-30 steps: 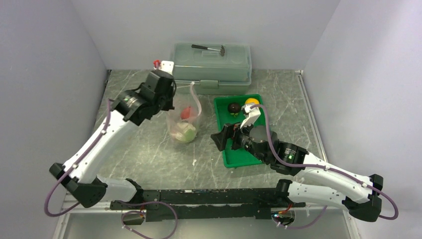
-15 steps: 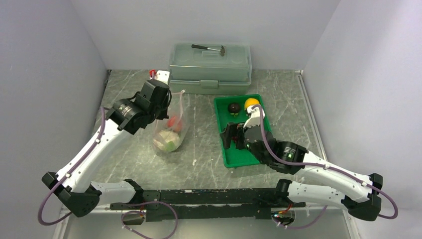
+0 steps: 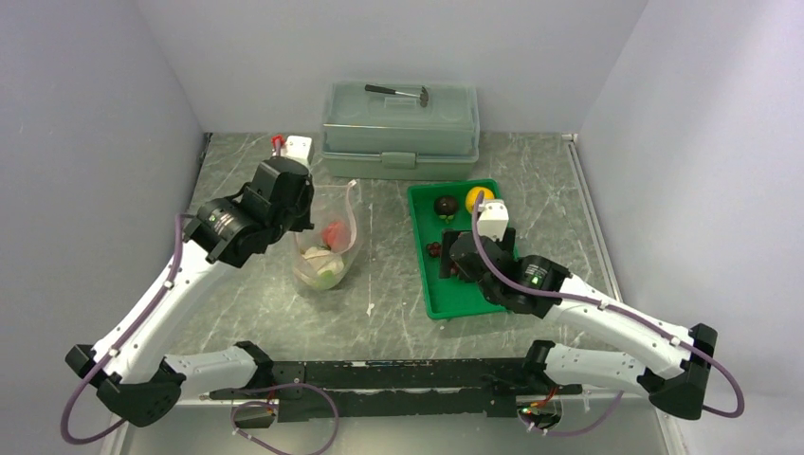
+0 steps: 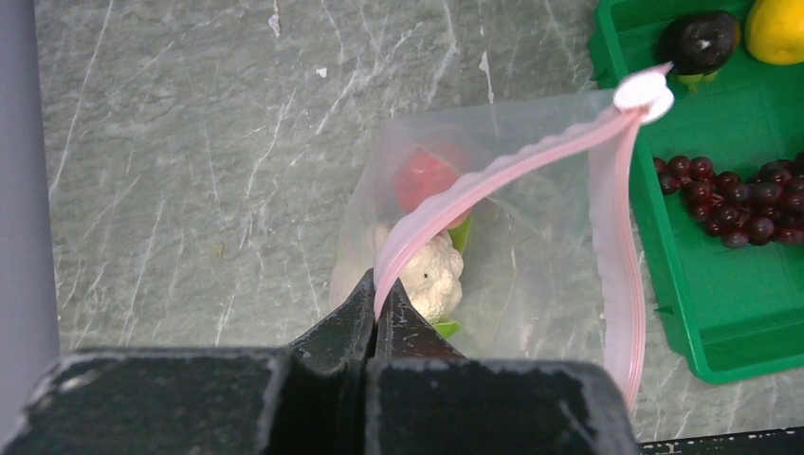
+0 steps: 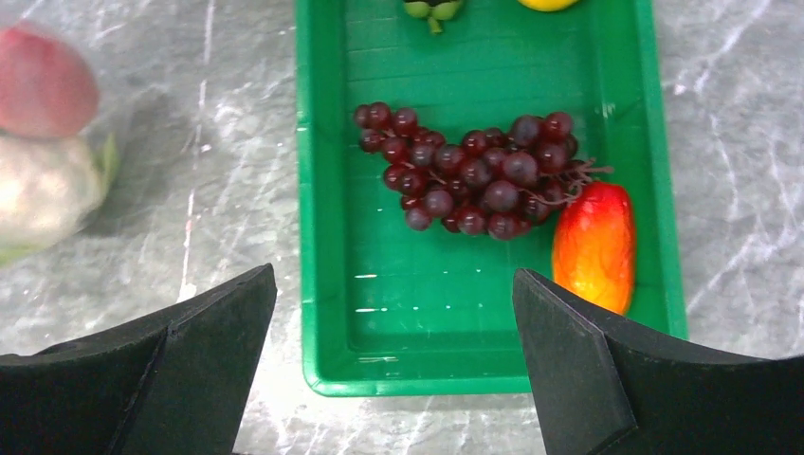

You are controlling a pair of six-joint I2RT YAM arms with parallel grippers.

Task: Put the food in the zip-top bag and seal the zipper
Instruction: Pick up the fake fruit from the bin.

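Top external: left gripper point(image 3: 308, 220) has dragged the zip-top bag point(image 3: 327, 254) nearer and leftward; right gripper point(image 3: 442, 262) has swung over the green tray point(image 3: 471, 301). Left wrist: jaws clamped on the bag's pink zipper strip point(image 4: 493, 176). Right wrist: jaws spread wide above the grapes point(image 5: 474, 176) in the tray.

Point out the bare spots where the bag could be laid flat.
Bare table lies between the bag and the tray, and widens in front of both. Another strip runs right of the tray. The tray's far half is crowded with grapes and other fruit; its near end is bare.
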